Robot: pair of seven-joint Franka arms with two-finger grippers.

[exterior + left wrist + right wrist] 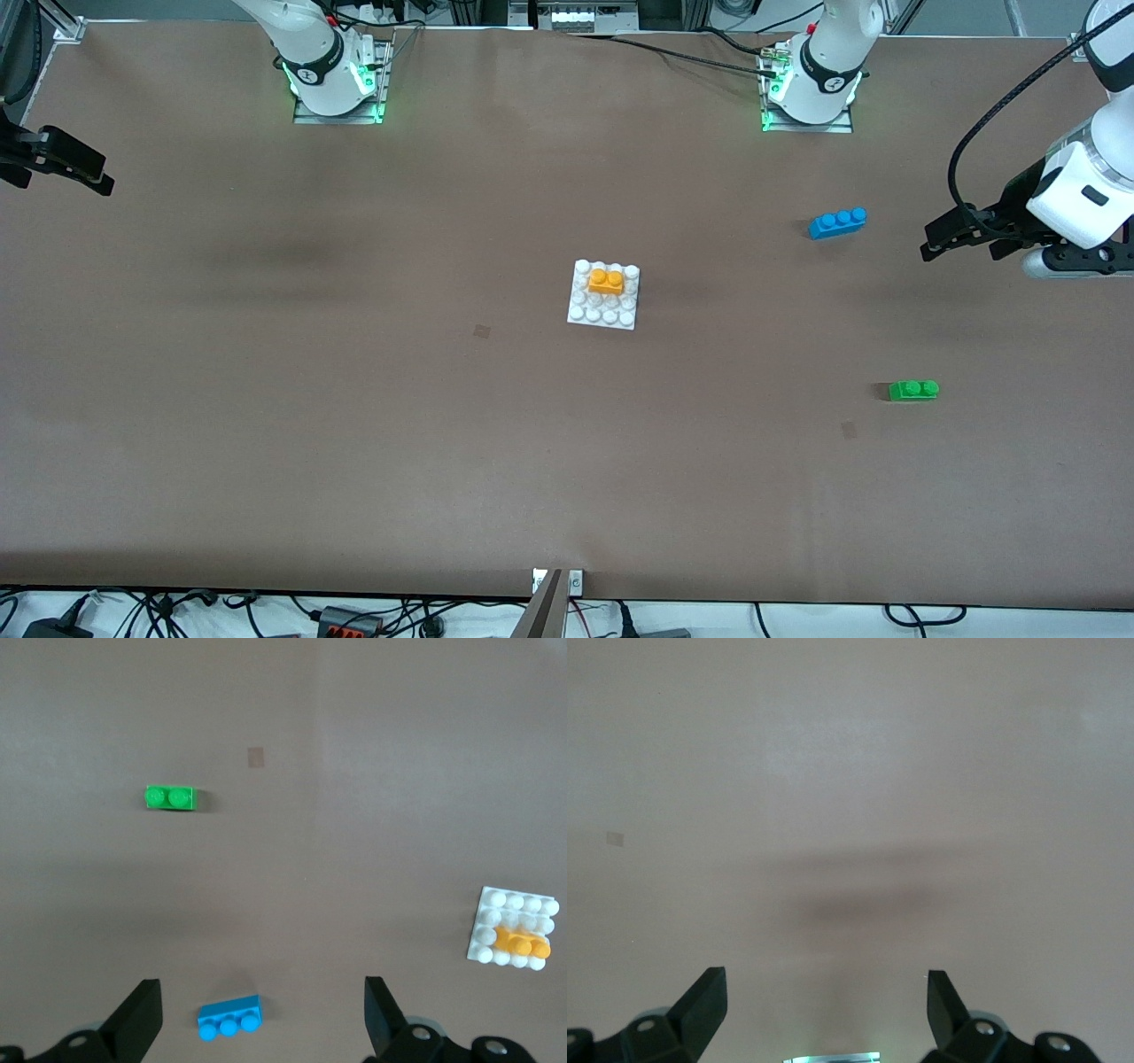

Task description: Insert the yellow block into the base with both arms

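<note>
Green brick [913, 390] on brown table [354, 399], left pincer [961, 237] and right pincer [66, 168] both spread apart.

The left gripper [941, 239] hangs up high with its fingers wide apart; the right gripper [75, 168] does too

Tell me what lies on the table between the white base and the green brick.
Nothing: in the front view only bare brown table separates the base from the green brick; the left wrist view agrees.

The yellow block [607, 282] and studded base [578, 314] look like smooth, glossy plastic on a matt brown table [354, 399].
</note>
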